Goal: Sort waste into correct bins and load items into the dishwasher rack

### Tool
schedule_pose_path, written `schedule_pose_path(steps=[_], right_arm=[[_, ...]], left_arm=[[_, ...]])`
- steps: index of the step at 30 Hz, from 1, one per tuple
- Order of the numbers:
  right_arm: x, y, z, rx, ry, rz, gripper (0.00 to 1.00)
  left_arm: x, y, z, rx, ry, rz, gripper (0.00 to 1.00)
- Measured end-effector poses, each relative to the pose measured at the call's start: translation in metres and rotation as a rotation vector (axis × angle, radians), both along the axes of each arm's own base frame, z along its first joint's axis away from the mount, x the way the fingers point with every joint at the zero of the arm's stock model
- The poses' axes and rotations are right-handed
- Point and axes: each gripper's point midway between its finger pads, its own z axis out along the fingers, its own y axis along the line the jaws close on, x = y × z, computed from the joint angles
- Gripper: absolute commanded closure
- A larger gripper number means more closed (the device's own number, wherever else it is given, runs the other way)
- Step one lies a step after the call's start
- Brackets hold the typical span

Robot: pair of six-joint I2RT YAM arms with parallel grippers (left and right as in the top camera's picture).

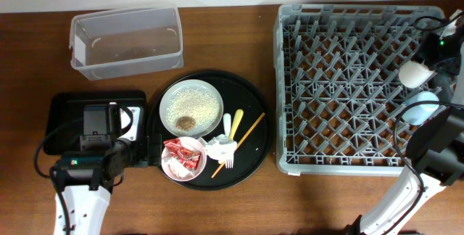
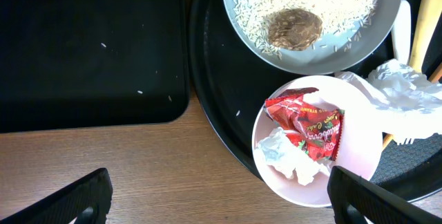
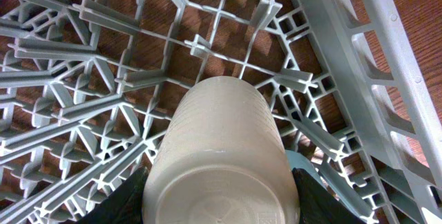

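Over the right edge of the dishwasher rack (image 1: 279,83), right gripper (image 3: 219,200) is clamped across the cream-white cup (image 3: 221,134). The dark fingers press its sides near the rim or base end. Cup hangs above the pegs, with the light blue cup (image 1: 419,109) just beside it on the near side. Cup looks light, rigid and smooth-walled, so probably slippery. A firm side grip low on the body suits it. Left gripper (image 2: 221,198) has fingers wide apart and holds nothing, hovering near the pink bowl (image 2: 359,163) of wrappers (image 2: 307,124).
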Motion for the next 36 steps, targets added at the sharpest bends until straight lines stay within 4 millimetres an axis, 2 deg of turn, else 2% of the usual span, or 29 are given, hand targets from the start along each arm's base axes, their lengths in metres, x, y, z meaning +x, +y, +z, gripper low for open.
schedule_pose_path(steps=[2,4,5,9,12,14,16,17,18,19,20,21,22,23,26,27,29,30,31,33,36], right_arm=[[-0.001,0.000,-0.003,-0.007,0.011,0.000,0.59],[0.000,-0.001,-0.010,-0.009,0.023,-0.004,0.34],[-0.001,-0.003,-0.016,-0.010,0.034,-0.009,0.32],[-0.003,-0.005,-0.022,-0.021,0.060,-0.012,0.31],[-0.007,-0.003,-0.022,-0.010,0.072,-0.010,0.13],[-0.011,-0.001,-0.019,-0.005,0.080,-0.010,0.13],[-0.014,0.008,-0.017,0.033,0.084,0.003,0.20],[-0.013,0.022,-0.014,0.095,0.066,0.032,0.31],[-0.007,0.045,-0.007,0.169,0.026,0.103,0.46],[-0.001,0.075,0.004,0.235,-0.008,0.194,0.68],[0.004,0.111,0.016,0.279,-0.033,0.298,0.73],[0.009,0.148,0.024,0.301,-0.042,0.405,0.73],[0.012,0.184,0.026,0.303,-0.035,0.511,0.73],[0.012,0.244,0.023,0.308,-0.010,0.665,0.73],[0.004,0.322,0.016,0.287,0.032,0.849,0.76],[0.003,0.339,0.008,0.260,0.052,0.872,0.76],[-0.001,0.357,-0.020,0.188,0.116,0.860,0.77],[-0.004,0.354,-0.039,0.156,0.156,0.807,0.77],[-0.007,0.350,-0.048,0.145,0.184,0.775,0.77],[-0.004,0.349,-0.050,0.135,0.168,0.740,0.77],[-0.006,0.351,-0.050,0.156,0.167,0.721,0.71]], left_arm=[[0.000,0.000,0.000,0.000,0.000,0.000,0.01],[0.000,0.000,0.000,0.000,0.000,0.000,0.01],[0.000,0.000,0.000,0.000,0.000,0.000,0.01],[0.000,0.000,0.000,0.000,0.000,0.000,0.01],[0.000,0.000,0.000,0.000,0.000,0.000,0.01],[0.000,0.000,0.000,0.000,0.000,0.000,0.01],[0.000,0.000,0.000,0.000,0.000,0.000,0.01],[0.000,0.000,0.000,0.000,0.000,0.000,0.01],[0.000,0.000,0.000,0.000,0.000,0.000,0.01],[0.000,0.000,0.000,0.000,0.000,0.000,0.01],[0.000,0.000,0.000,0.000,0.000,0.000,0.01],[0.000,0.000,0.000,0.000,0.000,0.000,0.01],[0.000,0.000,0.000,0.000,0.000,0.000,0.01],[0.000,0.000,0.000,0.000,0.000,0.000,0.01],[0.000,0.000,0.000,0.000,0.000,0.000,0.01],[0.000,0.000,0.000,0.000,0.000,0.000,0.01],[0.000,0.000,0.000,0.000,0.000,0.000,0.01],[0.000,0.000,0.000,0.000,0.000,0.000,0.01],[0.000,0.000,0.000,0.000,0.000,0.000,0.01],[0.000,0.000,0.000,0.000,0.000,0.000,0.01],[0.000,0.000,0.000,0.000,0.000,0.000,0.01]])
